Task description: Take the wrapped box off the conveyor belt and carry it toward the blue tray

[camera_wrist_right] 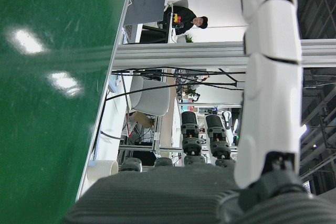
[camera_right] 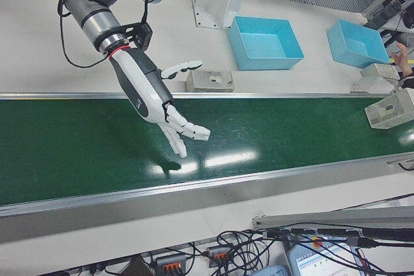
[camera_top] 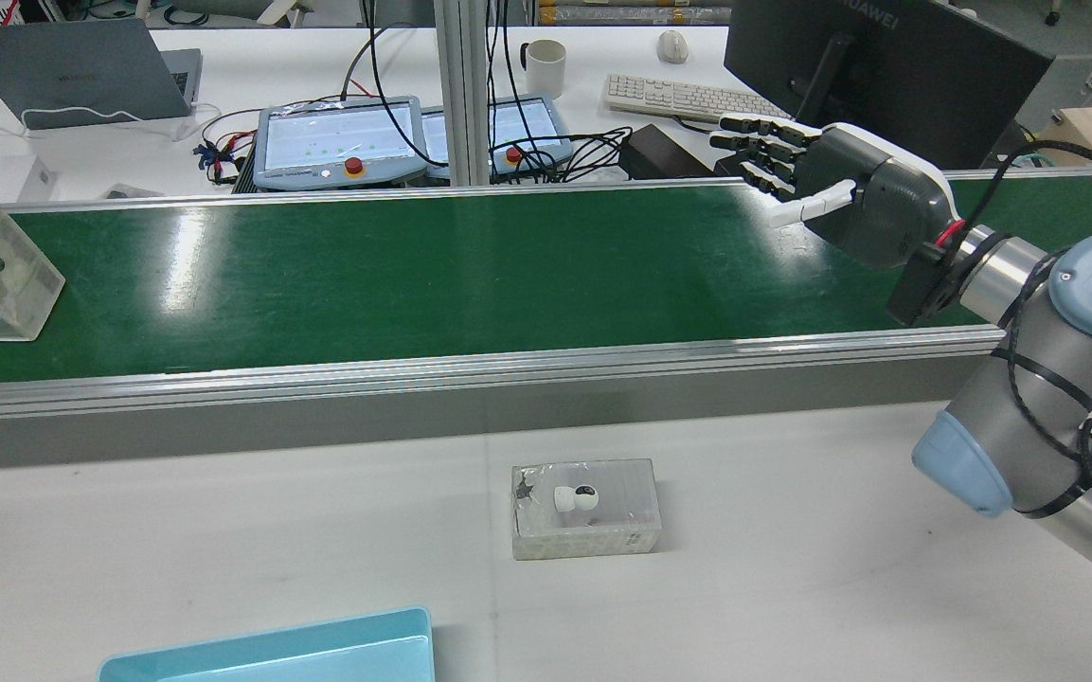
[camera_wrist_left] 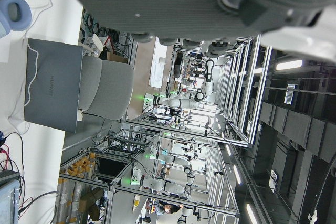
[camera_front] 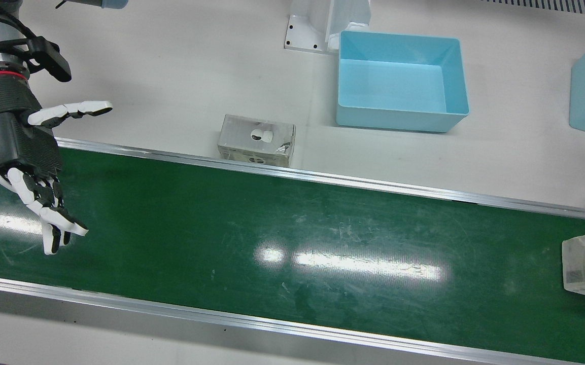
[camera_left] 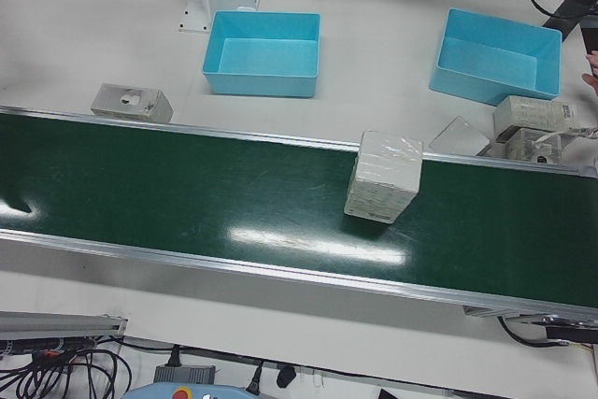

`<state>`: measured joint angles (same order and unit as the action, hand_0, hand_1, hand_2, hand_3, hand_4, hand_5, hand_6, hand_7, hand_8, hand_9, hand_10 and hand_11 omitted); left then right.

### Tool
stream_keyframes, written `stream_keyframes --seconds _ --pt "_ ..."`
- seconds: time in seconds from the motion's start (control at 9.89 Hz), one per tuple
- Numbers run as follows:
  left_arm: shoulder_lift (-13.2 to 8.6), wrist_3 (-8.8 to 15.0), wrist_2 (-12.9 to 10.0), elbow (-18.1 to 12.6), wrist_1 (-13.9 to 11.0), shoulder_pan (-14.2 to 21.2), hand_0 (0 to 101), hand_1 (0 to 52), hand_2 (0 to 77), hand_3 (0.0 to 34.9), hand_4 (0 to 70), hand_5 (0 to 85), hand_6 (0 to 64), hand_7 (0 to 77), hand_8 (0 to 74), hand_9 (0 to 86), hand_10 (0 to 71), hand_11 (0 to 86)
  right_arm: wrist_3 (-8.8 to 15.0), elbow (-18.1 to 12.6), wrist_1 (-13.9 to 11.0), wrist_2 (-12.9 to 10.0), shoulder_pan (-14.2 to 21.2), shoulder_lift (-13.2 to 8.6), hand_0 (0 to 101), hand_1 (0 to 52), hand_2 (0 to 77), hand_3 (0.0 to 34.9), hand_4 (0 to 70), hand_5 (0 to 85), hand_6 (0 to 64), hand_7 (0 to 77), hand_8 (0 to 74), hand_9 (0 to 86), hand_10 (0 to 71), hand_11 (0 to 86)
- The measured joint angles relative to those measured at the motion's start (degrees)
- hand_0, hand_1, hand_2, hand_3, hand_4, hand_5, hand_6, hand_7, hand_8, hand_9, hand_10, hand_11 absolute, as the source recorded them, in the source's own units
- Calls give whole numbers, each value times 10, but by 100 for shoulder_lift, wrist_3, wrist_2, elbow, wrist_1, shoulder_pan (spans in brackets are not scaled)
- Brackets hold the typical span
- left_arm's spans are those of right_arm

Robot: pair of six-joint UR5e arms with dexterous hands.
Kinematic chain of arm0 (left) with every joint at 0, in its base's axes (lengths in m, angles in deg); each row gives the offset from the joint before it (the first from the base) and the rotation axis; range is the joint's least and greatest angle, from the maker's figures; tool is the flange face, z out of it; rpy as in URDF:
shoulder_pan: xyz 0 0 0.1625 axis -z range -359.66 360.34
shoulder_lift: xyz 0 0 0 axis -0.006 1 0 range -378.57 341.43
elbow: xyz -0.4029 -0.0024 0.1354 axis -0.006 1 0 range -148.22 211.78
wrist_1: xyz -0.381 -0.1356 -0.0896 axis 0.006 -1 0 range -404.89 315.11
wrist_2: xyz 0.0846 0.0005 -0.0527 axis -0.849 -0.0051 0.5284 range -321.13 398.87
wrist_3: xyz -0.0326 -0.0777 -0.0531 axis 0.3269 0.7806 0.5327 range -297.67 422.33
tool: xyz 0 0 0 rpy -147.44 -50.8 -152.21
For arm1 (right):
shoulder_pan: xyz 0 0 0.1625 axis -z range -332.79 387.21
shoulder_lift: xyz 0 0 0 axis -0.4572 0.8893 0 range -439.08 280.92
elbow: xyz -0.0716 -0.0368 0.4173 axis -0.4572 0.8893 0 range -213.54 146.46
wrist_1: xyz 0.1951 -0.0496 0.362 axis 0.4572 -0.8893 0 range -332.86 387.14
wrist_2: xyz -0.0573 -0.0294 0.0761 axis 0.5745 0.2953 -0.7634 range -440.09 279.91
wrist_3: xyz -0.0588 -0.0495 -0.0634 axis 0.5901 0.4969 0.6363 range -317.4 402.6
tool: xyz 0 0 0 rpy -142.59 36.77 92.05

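Conveyor belt (camera_front: 292,238): green, bare along most of its length, aluminium rails on both long edges. Right hand (camera_right: 162,105): stretched out low over the belt, palm toward the oncoming side, fingers (camera_front: 51,215) spread apart and holding nothing; left hand (camera_wrist_left: 210,3) seen only partly by its own camera, open and holding nothing. Wrapped box (camera_left: 383,176): upright on the belt, well apart from the right hand; blue tray (camera_front: 399,81) on the white table (camera_front: 170,66) beyond the far rail, another wrapped box (camera_front: 256,140) lying just beside that rail.
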<state>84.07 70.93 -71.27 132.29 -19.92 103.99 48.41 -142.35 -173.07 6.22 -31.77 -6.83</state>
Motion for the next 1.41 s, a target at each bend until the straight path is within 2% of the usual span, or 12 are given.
stream_keyframes --seconds 0.71,1.01,1.11,1.21,1.31,1.41 --pt "0 0 0 0 0 0 0 0 11 0 0 11 0 5 5 0 5 0 5 0 2 0 7 7 480 147 104 76 87 169 22 169 0 22 0 22" --pt "0 0 0 0 0 0 0 0 11 0 0 11 0 5 5 0 5 0 11 3 133 -2 7 7 477 136 93 44 93 169 16 164 0 22 16 22" --pt "0 0 0 0 0 0 0 0 11 0 0 5 0 5 5 0 5 0 14 6 203 -17 5 8 477 131 93 33 93 158 0 136 0 22 16 49" --pt "0 0 0 0 0 0 0 0 11 0 0 5 0 5 5 0 5 5 16 7 247 -33 3 8 475 104 93 21 115 147 0 142 0 22 33 49" --pt "0 0 0 0 0 0 0 0 11 0 0 5 0 5 5 0 5 5 17 8 270 -43 2 9 475 104 93 21 115 147 0 142 0 22 33 49" --pt "0 0 0 0 0 0 0 0 5 0 0 11 0 5 5 0 5 0 17 16 281 -48 3 9 472 104 114 20 158 158 22 158 0 16 22 49"
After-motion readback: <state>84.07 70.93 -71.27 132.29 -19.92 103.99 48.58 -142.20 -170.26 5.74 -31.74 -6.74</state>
